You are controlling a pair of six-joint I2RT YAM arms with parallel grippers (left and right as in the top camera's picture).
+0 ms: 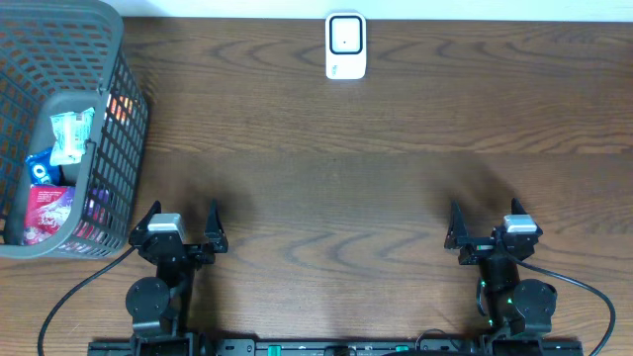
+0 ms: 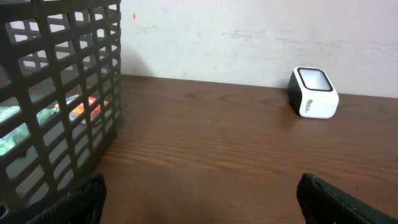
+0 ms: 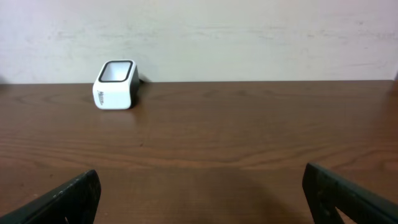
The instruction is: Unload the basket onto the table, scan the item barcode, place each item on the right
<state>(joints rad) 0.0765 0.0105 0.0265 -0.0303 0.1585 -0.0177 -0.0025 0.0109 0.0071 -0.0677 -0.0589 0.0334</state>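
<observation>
1. The tabletop (image 1: 326,158) is dark brown wood with a wavy grain; a pale, scuffed wall (image 2: 249,37) rises behind its far edge.
2. The white scanner (image 1: 345,45) stands at the middle of the far edge; the grey basket (image 1: 127,148) sits along the left edge from the far corner, with packets (image 1: 69,133) inside.
3. The left gripper (image 1: 185,213) and right gripper (image 1: 485,213) sit well apart by the near edge; both have jaws spread wide, holding nothing.

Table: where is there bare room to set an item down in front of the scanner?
The table is bare from the scanner down to the left gripper and right gripper, and across its whole right side. Only the left is crowded: the basket of packets.
</observation>
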